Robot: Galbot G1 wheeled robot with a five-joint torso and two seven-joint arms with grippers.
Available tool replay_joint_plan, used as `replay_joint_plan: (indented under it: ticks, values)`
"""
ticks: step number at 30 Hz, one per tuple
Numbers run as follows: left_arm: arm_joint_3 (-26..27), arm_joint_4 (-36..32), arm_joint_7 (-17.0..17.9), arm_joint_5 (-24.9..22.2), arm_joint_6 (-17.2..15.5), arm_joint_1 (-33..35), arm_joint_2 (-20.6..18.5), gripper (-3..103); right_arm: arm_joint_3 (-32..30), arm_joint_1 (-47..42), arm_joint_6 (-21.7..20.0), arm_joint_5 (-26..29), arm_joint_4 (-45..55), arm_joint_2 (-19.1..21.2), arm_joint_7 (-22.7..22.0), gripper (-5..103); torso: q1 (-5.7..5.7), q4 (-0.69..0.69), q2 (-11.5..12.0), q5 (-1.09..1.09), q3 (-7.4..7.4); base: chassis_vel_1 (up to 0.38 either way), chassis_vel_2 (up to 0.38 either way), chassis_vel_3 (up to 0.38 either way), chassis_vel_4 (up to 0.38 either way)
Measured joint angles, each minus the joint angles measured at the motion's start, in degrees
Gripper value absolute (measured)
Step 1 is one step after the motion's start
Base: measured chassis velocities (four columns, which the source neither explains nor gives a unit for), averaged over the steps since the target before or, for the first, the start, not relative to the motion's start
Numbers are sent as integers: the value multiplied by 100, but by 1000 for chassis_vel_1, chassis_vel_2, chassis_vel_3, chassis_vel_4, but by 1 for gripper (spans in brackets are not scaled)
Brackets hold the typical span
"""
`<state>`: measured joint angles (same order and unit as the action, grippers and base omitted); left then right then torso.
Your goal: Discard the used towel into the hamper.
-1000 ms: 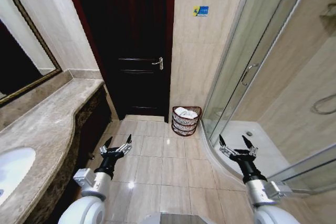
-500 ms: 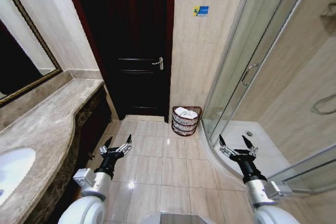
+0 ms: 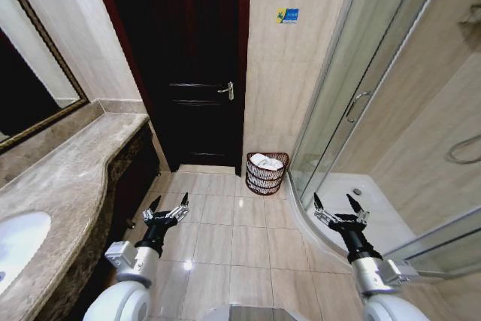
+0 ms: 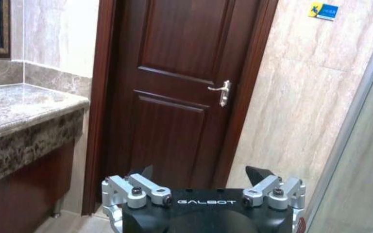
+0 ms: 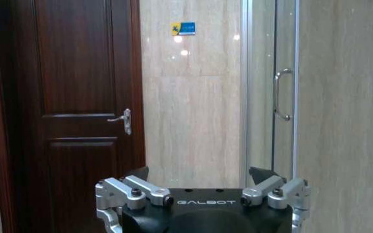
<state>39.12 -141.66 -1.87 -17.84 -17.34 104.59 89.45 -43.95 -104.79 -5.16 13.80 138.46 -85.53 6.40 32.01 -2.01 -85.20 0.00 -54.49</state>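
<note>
- The left arm reaches forward and low from the lower left of the head view, its white shoulder housing nearest, then a grey wrist joint and a black forearm.
- The left end effector (image 3: 168, 204) hangs in the air with its two dark fingers spread apart in a V, holding nothing.
- The right arm mirrors it at the lower right, with the same white, grey and black links.
- The right end effector (image 3: 339, 206) also has its fingers splayed wide, empty.
- Both end effectors sit at about the same height, well apart.

black "galbot"-marked grippers, silver screwed knuckles, white arm shells.
</note>
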Motion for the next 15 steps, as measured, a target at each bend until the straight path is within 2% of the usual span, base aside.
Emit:
replay_joint_plan:
  ticks: [15]
  values:
    - [0, 0, 0, 0, 0, 0, 0, 97, 0, 0, 0, 0, 0, 0, 0, 100, 0, 0, 0, 0, 0, 0, 0, 0, 0]
